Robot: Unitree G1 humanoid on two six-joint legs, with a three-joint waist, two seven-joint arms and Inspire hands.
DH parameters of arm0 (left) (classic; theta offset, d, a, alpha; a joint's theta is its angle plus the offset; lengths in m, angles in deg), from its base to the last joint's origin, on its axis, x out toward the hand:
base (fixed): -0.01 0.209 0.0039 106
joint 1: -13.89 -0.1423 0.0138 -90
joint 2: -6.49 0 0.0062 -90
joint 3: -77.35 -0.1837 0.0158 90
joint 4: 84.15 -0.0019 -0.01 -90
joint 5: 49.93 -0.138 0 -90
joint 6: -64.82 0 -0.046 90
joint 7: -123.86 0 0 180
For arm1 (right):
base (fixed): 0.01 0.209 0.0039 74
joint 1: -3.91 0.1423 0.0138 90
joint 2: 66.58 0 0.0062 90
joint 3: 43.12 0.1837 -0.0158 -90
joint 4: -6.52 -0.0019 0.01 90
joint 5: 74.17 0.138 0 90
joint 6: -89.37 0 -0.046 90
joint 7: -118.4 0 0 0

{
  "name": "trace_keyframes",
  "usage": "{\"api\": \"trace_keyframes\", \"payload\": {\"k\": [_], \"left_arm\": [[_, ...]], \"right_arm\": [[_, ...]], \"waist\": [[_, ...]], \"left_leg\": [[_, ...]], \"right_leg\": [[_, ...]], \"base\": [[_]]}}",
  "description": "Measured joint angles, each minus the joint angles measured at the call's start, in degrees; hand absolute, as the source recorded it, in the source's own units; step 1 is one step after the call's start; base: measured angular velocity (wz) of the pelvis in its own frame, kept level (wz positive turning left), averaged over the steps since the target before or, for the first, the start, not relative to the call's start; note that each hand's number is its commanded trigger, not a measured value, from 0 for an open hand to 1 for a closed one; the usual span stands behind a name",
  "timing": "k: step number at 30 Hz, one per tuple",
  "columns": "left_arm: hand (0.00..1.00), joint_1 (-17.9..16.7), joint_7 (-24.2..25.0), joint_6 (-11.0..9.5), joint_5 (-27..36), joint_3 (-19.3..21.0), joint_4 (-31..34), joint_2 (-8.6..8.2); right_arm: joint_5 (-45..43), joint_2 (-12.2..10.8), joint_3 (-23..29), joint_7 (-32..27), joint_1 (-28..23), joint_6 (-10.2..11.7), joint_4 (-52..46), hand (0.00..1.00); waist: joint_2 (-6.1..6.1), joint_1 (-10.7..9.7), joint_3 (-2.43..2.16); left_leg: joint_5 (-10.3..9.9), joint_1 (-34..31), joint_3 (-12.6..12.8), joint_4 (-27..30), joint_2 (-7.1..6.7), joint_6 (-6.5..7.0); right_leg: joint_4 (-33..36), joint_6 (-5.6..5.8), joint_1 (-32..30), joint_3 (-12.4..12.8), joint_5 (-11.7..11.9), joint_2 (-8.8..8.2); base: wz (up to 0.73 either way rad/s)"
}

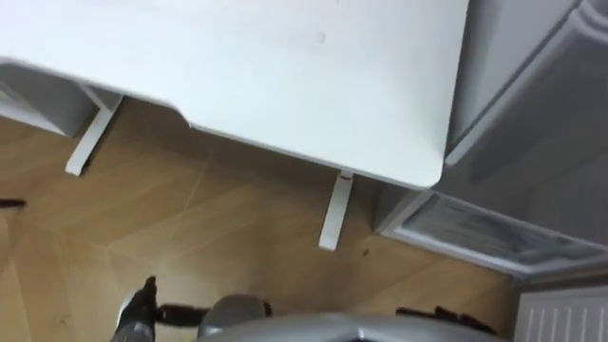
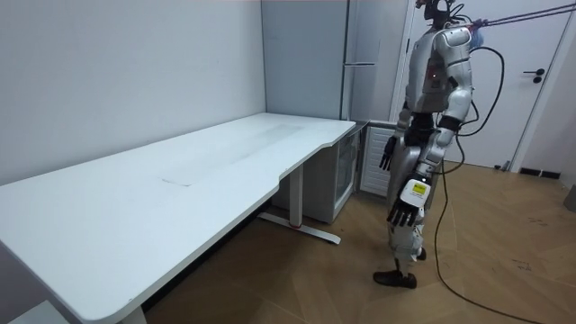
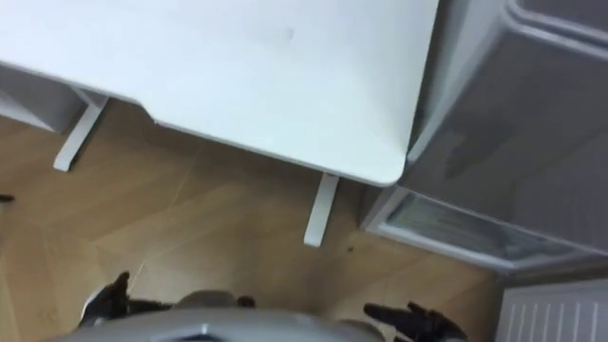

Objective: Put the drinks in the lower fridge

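One white desk [image 1: 285, 76] beside grey fridge [image 1: 532, 104]

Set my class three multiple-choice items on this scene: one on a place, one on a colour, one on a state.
1. Where is the robot relative to the desk?
A kneeling on it
B standing on the wooden floor by its end
C sitting under it

2. The desk's top is:
A black
B white
C red

3. The left hand and right hand are:
A open and empty
B shut on bottles
C pressed flat on the desk

Answers:
1 B: the room view shows it upright on the floor, near the low fridge.
2 B: the top is plain white.
3 A: both hang at its sides, fingers relaxed, holding nothing.
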Motion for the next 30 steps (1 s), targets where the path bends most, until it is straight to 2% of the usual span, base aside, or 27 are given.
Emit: {"api": "trace_keyframes", "payload": {"k": [3,8,10,15,20,28,30], "left_arm": [[0.0,0.0,-0.3,0.0,0.0,0.1,-0.8,-0.18],[0.0,-0.5,-0.3,0.0,0.0,1.4,-0.9,-0.42],[0.0,-0.5,-0.3,0.1,-0.1,3.1,-1.3,-0.73],[0.0,-0.6,-0.1,0.9,-0.1,8.5,-2.9,-1.19],[0.0,-0.6,-0.1,1.3,-0.1,9.8,-3.1,-1.68],[0.0,-0.6,0.2,1.4,-1.0,9.6,-3.3,-2.03],[0.0,-0.5,0.5,1.7,-3.1,9.5,-3.2,-2.15]], "right_arm": [[-1.3,-0.5,0.2,-0.1,-0.9,-0.1,-0.6,0.0],[-1.6,-0.7,3.4,-0.7,-2.6,-0.1,-2.2,0.0],[-1.6,-0.7,5.2,-0.6,-2.9,-0.2,-2.0,0.0],[-1.3,-0.8,11.0,-0.7,-5.8,-0.5,-1.1,0.0],[-0.8,-1.2,13.2,-0.8,-6.1,-1.1,0.3,0.0],[-1.5,-1.4,14.7,-0.8,-4.5,-1.4,0.9,0.0],[-1.5,-1.5,14.7,-1.3,-4.5,-1.4,-0.1,0.0]], "waist": [[0.15,-0.2,0.04],[0.31,-0.8,0.12],[0.42,-1.7,0.13],[0.78,-2.0,-0.14],[0.71,-2.4,-0.19],[0.91,-3.7,-0.35],[1.0,-3.8,-0.35]], "left_leg": [[0.0,1.7,1.4,-1.1,0.12,0.07],[-0.2,3.1,1.6,-2.1,0.23,0.25],[-0.2,3.5,1.5,-2.2,0.47,0.29],[-0.2,5.2,2.3,-2.8,0.63,0.27],[-0.2,6.1,3.0,-2.8,0.63,0.28],[-0.2,6.7,3.1,-2.8,0.63,0.27],[-0.2,6.8,3.1,-2.8,0.6,0.26]], "right_leg": [[-0.8,0.17,0.7,1.6,0.7,0.1],[-0.9,0.13,0.7,4.0,1.5,0.38],[-2.1,0.04,1.5,4.5,2.3,0.92],[-2.9,-0.15,2.6,6.7,2.7,1.35],[-3.7,-0.17,3.1,8.6,2.7,1.57],[-4.4,-0.23,3.7,9.5,2.7,1.83],[-4.4,-0.24,3.8,10.0,2.7,1.84]], "base": [[-0.31],[-0.23],[-0.13],[-0.12],[-0.09],[-0.02],[-0.05]]}}
